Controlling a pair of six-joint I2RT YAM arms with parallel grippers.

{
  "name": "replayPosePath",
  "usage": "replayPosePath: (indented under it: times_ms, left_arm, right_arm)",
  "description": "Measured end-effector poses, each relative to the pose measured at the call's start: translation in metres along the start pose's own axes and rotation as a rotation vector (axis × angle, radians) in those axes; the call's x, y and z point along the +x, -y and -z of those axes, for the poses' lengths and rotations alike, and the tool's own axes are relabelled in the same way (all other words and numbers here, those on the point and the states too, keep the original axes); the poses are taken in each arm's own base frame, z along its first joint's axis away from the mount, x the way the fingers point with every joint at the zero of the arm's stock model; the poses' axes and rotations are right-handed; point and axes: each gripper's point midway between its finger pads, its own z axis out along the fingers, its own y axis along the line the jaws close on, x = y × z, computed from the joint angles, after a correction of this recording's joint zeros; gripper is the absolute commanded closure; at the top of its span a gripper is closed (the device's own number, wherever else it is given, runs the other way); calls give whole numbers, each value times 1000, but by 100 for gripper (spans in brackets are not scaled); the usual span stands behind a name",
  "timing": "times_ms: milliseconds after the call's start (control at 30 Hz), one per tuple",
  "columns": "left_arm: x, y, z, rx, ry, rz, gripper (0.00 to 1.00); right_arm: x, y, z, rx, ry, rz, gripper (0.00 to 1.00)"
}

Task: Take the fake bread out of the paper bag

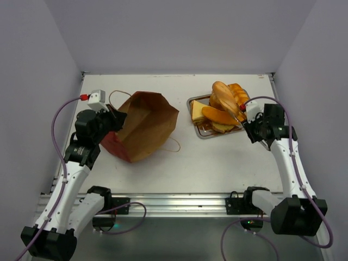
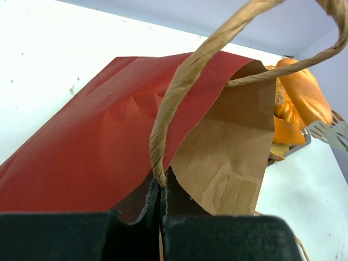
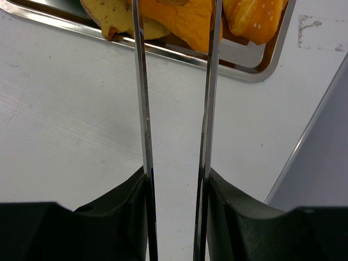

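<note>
Left claw (image 2: pixel 162 187) clamped on the paper bag (image 1: pixel 147 128) rim; well apart, right claw (image 1: pixel 240 112) holds metal tongs at the bread (image 1: pixel 220 115) on the tray (image 1: pixel 202 132), grip on the bread unclear.

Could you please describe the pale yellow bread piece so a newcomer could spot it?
On the table's right half, a shiny metal tray holds heaped toy breads. At its left edge lies a straight-edged, pale yellow wedge, unlike the rounded golden-orange loaves beside it.

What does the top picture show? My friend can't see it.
The left gripper pinches the edge of a red paper bag lying open on a table. The right gripper holds tongs at a metal tray piled with toy bread.
</note>
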Motion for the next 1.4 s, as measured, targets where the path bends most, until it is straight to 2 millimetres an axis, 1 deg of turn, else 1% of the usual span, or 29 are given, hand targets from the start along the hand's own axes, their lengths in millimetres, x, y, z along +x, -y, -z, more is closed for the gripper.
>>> replayPosePath:
  times_ms: [100,200,333,367,433,467,567,833,1133,1400]
  left_arm:
    - [0,3,4,18,1,-7,100]
    - [3,4,6,27,-4,-7,100]
    - [9,4,6,35,-20,-5,100]
    - [11,3,6,35,-25,-5,100]
    - [14,2,6,33,-34,-3,100]
    - [15,2,6,33,-35,-3,100]
    - [16,2,6,36,-37,-3,100]
    - [20,3,6,44,-49,-1,100]
    - [20,4,8,49,-42,-3,100]
    - [24,3,8,52,-50,-2,100]
  right_arm:
    - [1,0,-14,-18,-12,-7,100]
    - [1,0,-24,-26,-18,-11,100]
    - [3,0,-33,-29,-23,-16,94]
    - [4,0,-34,-30,-25,-16,90]
    - [7,-2,-37,-34,-31,-17,85]
    - [9,-3,-39,-37,-36,-17,80]
    - [15,-6,-42,-44,-46,-18,71]
    - [16,-6,-46,-40,-40,-10,54]
    - [16,-6,-46,-39,-38,-10,48]
    - [13,-5,-42,-28,-21,-8,46]
